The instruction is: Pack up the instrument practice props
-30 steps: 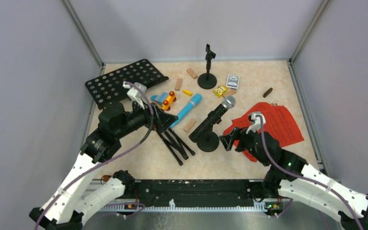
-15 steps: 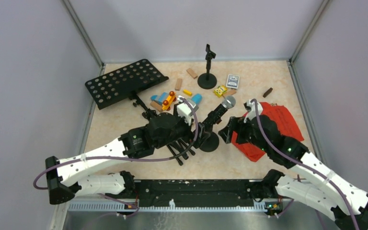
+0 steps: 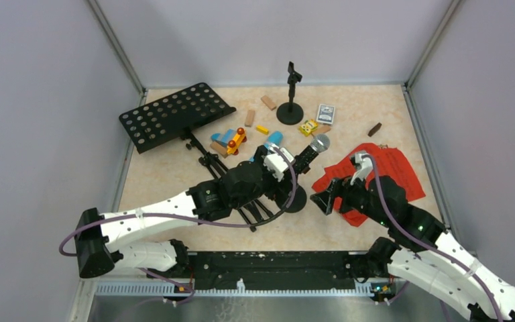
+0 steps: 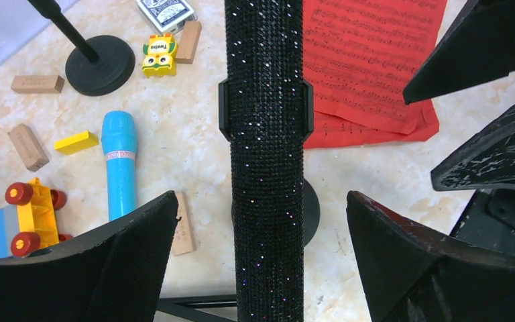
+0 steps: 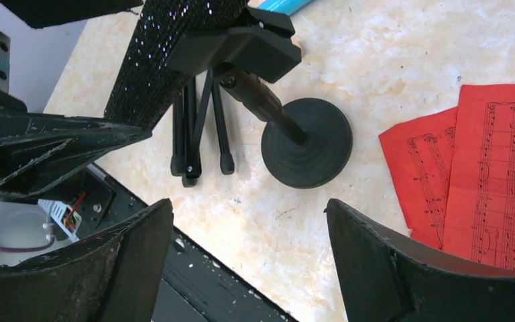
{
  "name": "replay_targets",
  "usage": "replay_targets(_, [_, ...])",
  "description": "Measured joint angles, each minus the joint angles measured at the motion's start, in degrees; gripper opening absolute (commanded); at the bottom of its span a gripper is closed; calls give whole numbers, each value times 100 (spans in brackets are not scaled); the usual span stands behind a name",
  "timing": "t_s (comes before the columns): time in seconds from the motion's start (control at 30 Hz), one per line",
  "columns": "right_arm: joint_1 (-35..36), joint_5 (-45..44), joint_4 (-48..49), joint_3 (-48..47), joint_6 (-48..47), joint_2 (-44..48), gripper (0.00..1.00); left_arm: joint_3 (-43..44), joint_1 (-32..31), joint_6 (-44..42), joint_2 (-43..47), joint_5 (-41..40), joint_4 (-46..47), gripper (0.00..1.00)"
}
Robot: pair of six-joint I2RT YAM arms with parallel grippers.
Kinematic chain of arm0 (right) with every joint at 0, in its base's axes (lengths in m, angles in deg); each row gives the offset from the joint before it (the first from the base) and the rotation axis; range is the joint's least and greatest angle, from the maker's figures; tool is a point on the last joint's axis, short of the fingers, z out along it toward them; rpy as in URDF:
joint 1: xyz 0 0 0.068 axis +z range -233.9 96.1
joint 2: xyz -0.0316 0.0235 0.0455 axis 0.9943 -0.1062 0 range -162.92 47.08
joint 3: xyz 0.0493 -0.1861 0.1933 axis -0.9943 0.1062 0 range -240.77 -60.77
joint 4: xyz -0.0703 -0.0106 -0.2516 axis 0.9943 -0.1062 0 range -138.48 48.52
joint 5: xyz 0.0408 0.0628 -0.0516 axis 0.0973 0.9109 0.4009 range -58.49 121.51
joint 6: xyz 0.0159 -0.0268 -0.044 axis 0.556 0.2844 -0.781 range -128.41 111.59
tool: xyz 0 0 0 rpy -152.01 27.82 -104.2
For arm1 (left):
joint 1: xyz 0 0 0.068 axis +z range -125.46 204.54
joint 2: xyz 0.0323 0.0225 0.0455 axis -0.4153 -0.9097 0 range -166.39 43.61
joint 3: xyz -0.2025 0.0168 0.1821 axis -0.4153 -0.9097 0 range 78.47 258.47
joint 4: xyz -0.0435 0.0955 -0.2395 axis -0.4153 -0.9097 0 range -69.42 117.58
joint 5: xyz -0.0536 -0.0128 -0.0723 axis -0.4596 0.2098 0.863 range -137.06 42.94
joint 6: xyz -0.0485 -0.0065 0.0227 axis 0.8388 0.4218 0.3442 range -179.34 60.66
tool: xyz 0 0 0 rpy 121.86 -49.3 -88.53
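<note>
The black silver-headed microphone (image 3: 310, 153) lies tilted in the clip of a round-based mic holder (image 3: 298, 199). My left gripper (image 3: 288, 184) is open, its jaws on either side of the microphone's glittery body (image 4: 266, 134) without touching it. My right gripper (image 3: 322, 194) is open and empty just right of the holder's base (image 5: 306, 142), at the edge of the red sheet-music pages (image 3: 389, 176). The blue microphone (image 3: 273, 139) lies behind my left arm. The music desk (image 3: 171, 122) lies at the back left, its tripod legs (image 3: 251, 211) folded under my left arm. A second holder (image 3: 290, 107) stands at the back.
A colourful toy vehicle (image 3: 231, 140), small wooden blocks (image 3: 268, 102), a yellow toy (image 3: 308, 127) and a card box (image 3: 326, 113) lie across the back. A dark block (image 3: 374, 129) lies at the right. The black rail (image 3: 268, 261) runs along the near edge.
My left arm has swung right, from the music desk's stem to the black microphone, and its open jaws now straddle it. My right gripper shifted only slightly beside the holder.
</note>
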Motion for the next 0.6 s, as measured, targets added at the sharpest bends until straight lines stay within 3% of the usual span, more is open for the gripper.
replay_targets(0.33, [0, 439, 474, 584, -278, 525, 81, -205, 138, -1102, -111, 334, -9, 79])
replay_targets(0.6, [0, 999, 1211, 1169, -640, 1121, 79, -426, 1266, -2070, -39, 1624, -39, 62])
